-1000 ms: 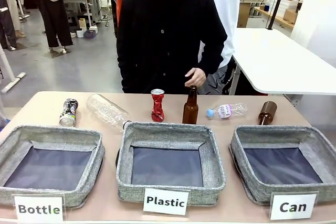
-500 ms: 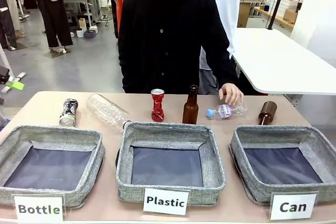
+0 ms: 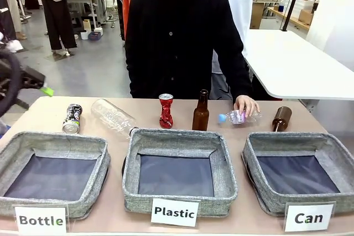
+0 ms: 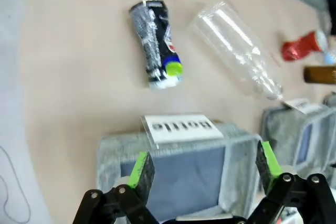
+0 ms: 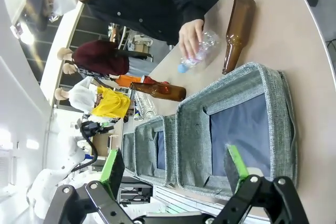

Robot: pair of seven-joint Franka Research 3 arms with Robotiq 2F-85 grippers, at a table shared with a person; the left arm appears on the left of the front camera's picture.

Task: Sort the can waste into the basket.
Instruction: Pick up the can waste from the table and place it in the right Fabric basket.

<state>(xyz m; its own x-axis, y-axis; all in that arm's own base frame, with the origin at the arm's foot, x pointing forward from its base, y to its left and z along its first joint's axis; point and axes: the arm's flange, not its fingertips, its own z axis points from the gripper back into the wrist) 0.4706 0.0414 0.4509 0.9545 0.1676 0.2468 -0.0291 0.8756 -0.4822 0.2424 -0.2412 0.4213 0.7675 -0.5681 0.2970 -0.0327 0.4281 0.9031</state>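
Can waste lies in two places along the far side of the table. The dark can (image 3: 72,118) is on its side at the far left, beyond the Bottle bin (image 3: 55,138), and the red can (image 3: 166,110) stands upright beyond the Plastic bin (image 3: 177,135). The basket (image 3: 251,161) signed "Can" sits at the near right, well apart from both.

The left gripper (image 4: 203,165) hangs over the Bottle bin with jaws spread wide and empty. The right gripper (image 5: 174,167) is equally wide and empty, facing the basket.

The dark can looks like the left arm's target. It is best to straddle its crushed waist across the long axis, keep clear of the large clear bottle (image 3: 113,116) just to its right, and close firmly, since dented metal may slip.
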